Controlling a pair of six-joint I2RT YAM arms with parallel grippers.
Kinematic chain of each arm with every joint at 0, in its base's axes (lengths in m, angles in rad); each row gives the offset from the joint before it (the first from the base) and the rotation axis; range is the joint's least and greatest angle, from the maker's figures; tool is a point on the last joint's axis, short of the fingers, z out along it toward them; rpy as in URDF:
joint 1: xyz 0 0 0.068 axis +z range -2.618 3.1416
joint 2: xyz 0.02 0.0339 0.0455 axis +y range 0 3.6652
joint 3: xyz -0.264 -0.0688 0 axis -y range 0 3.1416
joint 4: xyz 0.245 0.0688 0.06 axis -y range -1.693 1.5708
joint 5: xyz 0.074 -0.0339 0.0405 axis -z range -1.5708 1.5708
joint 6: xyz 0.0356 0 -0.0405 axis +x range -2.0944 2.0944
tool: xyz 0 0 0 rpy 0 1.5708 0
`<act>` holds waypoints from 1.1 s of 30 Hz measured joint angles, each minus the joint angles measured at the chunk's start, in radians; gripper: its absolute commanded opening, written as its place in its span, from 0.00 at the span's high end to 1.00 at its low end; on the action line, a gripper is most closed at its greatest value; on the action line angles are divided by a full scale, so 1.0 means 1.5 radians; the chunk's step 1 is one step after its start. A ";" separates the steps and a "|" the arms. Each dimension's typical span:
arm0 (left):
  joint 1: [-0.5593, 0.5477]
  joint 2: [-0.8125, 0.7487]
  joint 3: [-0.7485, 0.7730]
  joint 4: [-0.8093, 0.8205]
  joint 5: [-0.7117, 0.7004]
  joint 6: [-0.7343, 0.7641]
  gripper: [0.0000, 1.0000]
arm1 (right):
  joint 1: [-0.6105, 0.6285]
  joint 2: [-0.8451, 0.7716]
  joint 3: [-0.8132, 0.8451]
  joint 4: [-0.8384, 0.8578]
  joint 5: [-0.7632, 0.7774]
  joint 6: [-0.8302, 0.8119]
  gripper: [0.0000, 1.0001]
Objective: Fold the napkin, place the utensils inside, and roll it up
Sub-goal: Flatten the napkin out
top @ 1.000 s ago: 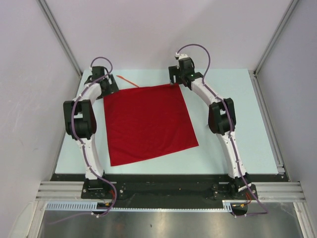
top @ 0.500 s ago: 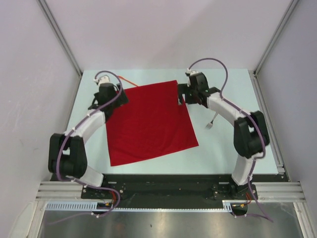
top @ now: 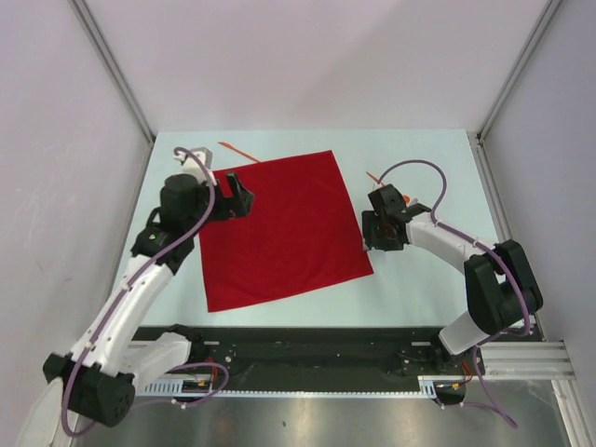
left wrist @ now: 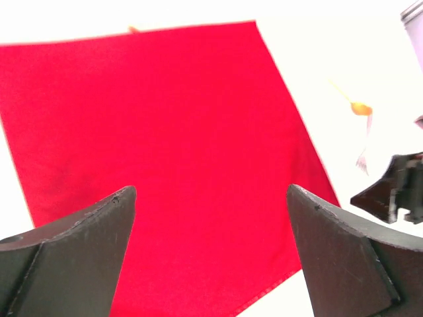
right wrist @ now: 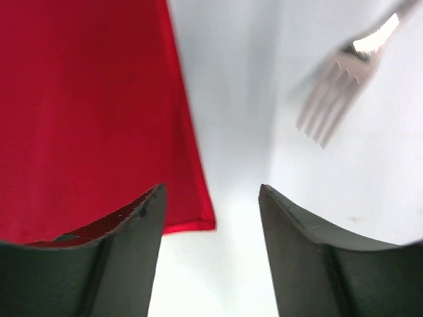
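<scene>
The red napkin (top: 279,228) lies spread flat on the table. My left gripper (top: 240,200) hovers over its left side, open, with nothing between the fingers; in the left wrist view the napkin (left wrist: 172,132) fills the space past that gripper (left wrist: 211,195). My right gripper (top: 369,244) is by the napkin's right edge, open and empty. In the right wrist view the napkin's corner (right wrist: 192,221) lies just ahead of that gripper (right wrist: 211,198). The pale fork (right wrist: 337,92) lies to the right on bare table. The orange spoon (left wrist: 360,107) lies beside the fork (left wrist: 365,155). The thin orange knife (top: 237,151) lies past the far left corner.
The pale table (top: 438,279) ends at a black rail along the near side. White walls with metal posts close in the left, right and back. The right arm's cable (top: 410,168) loops over the table right of the napkin.
Both arms have drawn back from the napkin's far corners toward the near side. The left gripper now sits at the left edge. The right one has moved down the right edge and narrowed.
</scene>
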 measured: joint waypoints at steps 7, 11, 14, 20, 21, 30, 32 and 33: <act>0.064 -0.063 0.045 -0.061 0.014 0.084 0.00 | 0.014 0.000 -0.028 -0.041 0.022 0.032 0.46; 0.086 -0.054 0.013 -0.067 0.022 0.106 0.00 | 0.044 0.002 -0.038 -0.052 0.020 0.055 0.49; 0.101 -0.046 -0.008 -0.080 0.038 0.115 0.00 | 0.059 0.010 -0.038 -0.051 0.019 0.073 0.51; 0.110 -0.045 -0.016 -0.089 0.045 0.121 0.00 | 0.068 0.034 -0.038 -0.062 0.022 0.098 0.52; 0.110 -0.045 -0.016 -0.089 0.045 0.121 0.00 | 0.068 0.036 -0.039 -0.063 0.022 0.103 0.53; 0.110 -0.050 -0.017 -0.090 0.046 0.121 0.00 | 0.069 0.036 -0.049 -0.063 0.028 0.123 0.58; 0.110 -0.051 -0.017 -0.090 0.048 0.121 0.00 | 0.068 0.035 -0.052 -0.059 0.028 0.123 0.62; 0.110 -0.051 -0.017 -0.090 0.049 0.121 0.00 | 0.068 0.033 -0.054 -0.057 0.026 0.123 0.64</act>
